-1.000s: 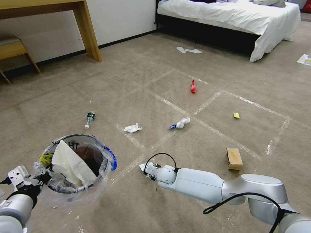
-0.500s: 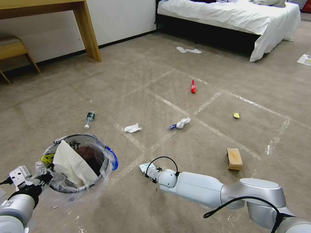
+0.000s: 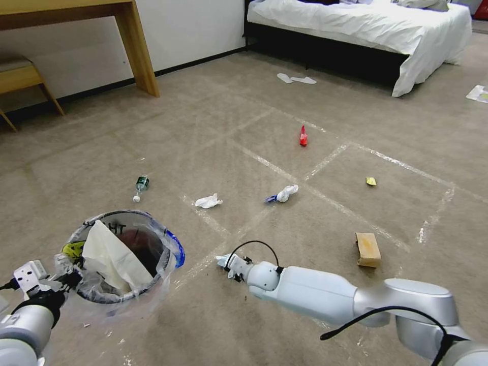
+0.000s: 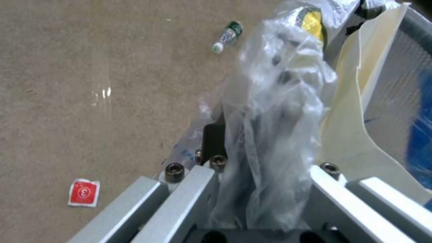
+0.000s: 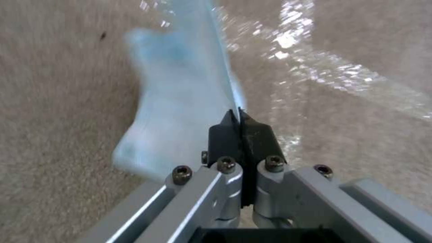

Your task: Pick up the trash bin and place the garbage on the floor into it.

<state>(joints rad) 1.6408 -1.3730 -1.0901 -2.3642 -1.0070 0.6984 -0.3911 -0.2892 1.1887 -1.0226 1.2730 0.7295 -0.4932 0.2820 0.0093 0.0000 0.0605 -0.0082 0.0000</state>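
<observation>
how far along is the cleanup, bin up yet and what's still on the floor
Bin is up: the left gripper holds the trash bin by its rim, paper already inside. In hand: the right gripper is shut on the pale blue mask. Left: bottle, tissue, brown box, red wrapper.

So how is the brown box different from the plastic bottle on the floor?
The brown paper box is a flat-sided block, opaque tan; the plastic bottle is round, with a dark green label and white cap. The box lies near the right arm; the bottle lies beyond the trash bin. Both lie loose on the carpet.

Wooden desk leg (image 3: 140,48), bed (image 3: 366,25) with white sheet, slippers (image 3: 296,79) on carpet.
</observation>
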